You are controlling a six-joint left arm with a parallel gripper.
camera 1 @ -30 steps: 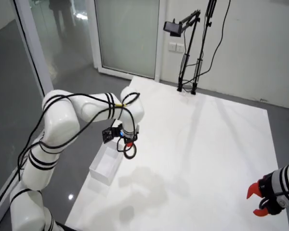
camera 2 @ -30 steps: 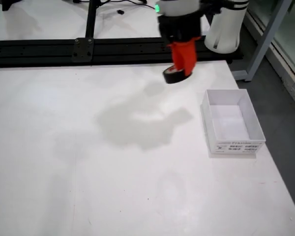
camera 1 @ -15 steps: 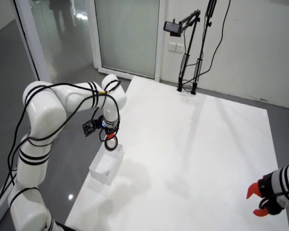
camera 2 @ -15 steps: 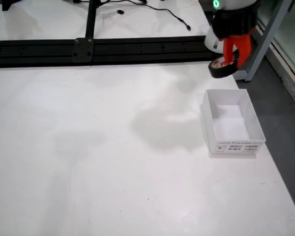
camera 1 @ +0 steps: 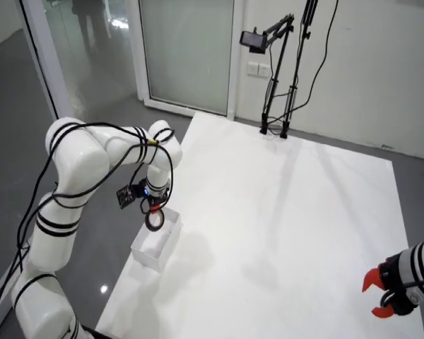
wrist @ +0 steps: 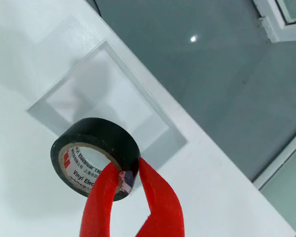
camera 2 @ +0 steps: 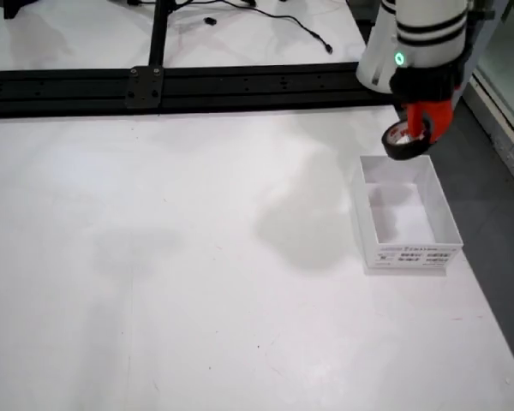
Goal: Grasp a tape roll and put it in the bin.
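Note:
My red-fingered gripper point(wrist: 124, 183) is shut on a black roll of vinyl electrical tape point(wrist: 94, 155), with one finger through its hole and one outside. It holds the roll in the air over the white open-topped bin point(wrist: 64, 106). In the overhead view the tape point(camera 1: 155, 219) hangs over the far end of the bin point(camera 1: 147, 253) at the table's left edge. In the front view the tape point(camera 2: 407, 141) is above the back rim of the bin point(camera 2: 441, 214), held by the gripper point(camera 2: 426, 127). The bin looks empty.
The white table point(camera 1: 283, 212) ends just left of the bin in the overhead view, with grey floor beyond. A second arm's red gripper point(camera 1: 380, 293) rests at the lower right. A black rail point(camera 2: 154, 86) runs along the table's back in the front view.

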